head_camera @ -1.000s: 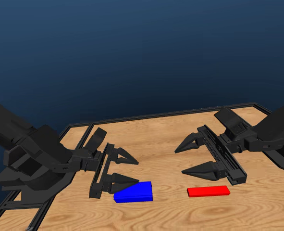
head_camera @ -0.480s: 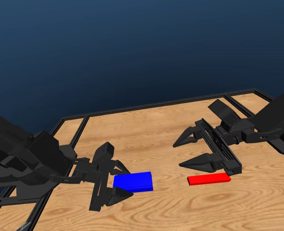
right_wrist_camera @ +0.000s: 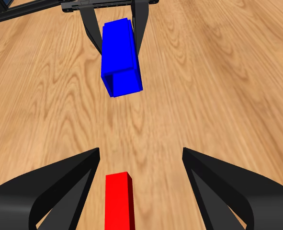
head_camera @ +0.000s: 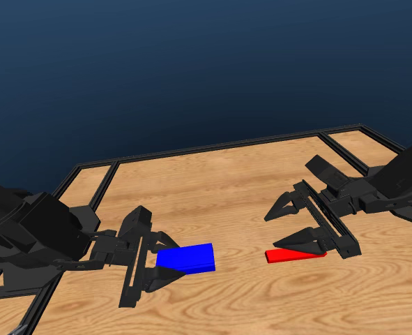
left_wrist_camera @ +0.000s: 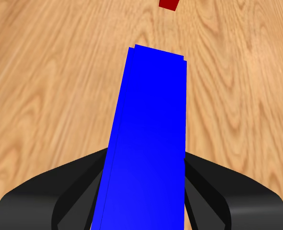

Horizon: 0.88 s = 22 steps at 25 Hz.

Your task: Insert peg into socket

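The blue socket [head_camera: 186, 257] lies on the wooden table [head_camera: 226, 188] at the left. My left gripper [head_camera: 169, 258] has one jaw against each long side and is shut on it. In the left wrist view the socket [left_wrist_camera: 148, 139] fills the gap between the jaws. The red peg [head_camera: 294, 255] lies flat to the right. My right gripper [head_camera: 291, 223] hangs open just over the peg's right part, and its near jaw overlaps the peg in the head view. In the right wrist view the peg [right_wrist_camera: 118, 201] sits between the spread jaws with room on both sides, and the socket [right_wrist_camera: 120, 57] shows beyond it.
A black frame [head_camera: 212, 148] runs along the table's far and side edges. Bare wood separates the socket's open end from the peg's near end. Both arm bodies fill the lower left and right of the head view.
The head camera has shifted. My left gripper came down around the socket and closed on its sides. My right gripper sank lower, until it straddled the peg.
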Motion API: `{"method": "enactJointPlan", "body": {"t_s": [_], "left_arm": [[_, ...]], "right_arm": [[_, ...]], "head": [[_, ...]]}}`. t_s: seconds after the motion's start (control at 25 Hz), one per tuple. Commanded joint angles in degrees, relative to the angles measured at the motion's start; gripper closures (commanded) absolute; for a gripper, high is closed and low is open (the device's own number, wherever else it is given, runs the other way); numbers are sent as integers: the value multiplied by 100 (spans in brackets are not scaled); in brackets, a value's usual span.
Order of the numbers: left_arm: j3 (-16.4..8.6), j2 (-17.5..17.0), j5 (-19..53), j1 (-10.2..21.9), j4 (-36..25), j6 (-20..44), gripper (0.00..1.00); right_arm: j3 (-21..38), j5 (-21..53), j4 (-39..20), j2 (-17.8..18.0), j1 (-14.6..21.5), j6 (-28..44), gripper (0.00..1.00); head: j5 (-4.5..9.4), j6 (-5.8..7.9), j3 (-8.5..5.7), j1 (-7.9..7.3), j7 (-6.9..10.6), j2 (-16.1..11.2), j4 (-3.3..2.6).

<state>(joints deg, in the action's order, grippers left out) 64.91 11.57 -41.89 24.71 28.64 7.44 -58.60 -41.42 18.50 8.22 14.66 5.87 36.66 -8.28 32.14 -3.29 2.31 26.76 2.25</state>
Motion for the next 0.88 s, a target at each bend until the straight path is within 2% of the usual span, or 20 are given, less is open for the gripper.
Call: {"method": "enactJointPlan", "body": {"t_s": [0.04,0.16,0.2,0.28,0.32,0.4,0.48,0.52,0.64,0.68,0.88], "left_arm": [[-259,340,279,30,-99,206,100],[-330,351,225,10,-124,189,100],[-244,295,269,3,-159,169,100],[-305,410,264,-27,-184,198,100],[-369,367,195,-40,-207,236,100],[-280,373,359,-57,-282,224,100],[-302,424,222,-112,-298,275,100],[-305,387,188,-124,-324,295,100],[-351,498,193,-153,-384,371,100],[-369,553,200,-183,-341,413,100],[-319,548,104,-139,-435,461,100]], "right_arm": [[-148,-44,124,-43,167,233,0],[-311,-12,234,-35,330,429,0],[-389,-57,270,-29,371,490,0],[-390,-114,355,-49,445,596,0],[-372,-163,382,-37,501,658,0],[-471,-235,450,123,606,757,0],[-534,-201,490,108,636,791,0],[-534,-281,592,186,761,914,0],[-611,-395,734,343,954,1068,0],[-650,-474,834,392,1008,1116,0],[-689,-898,1254,697,1332,1219,0]], "head": [[-72,39,-95,35,88,-9,-16],[-61,81,-82,111,252,4,-47],[-57,91,-80,139,309,6,-58],[-43,114,-74,181,391,10,-75],[-22,133,-71,207,443,15,-87],[24,189,-71,262,542,20,-114],[76,251,-70,313,621,22,-142],[100,277,-71,336,657,19,-154],[177,337,-80,378,712,10,-179],[257,352,-83,384,723,13,-184],[360,416,-97,400,714,-23,-201]]}}
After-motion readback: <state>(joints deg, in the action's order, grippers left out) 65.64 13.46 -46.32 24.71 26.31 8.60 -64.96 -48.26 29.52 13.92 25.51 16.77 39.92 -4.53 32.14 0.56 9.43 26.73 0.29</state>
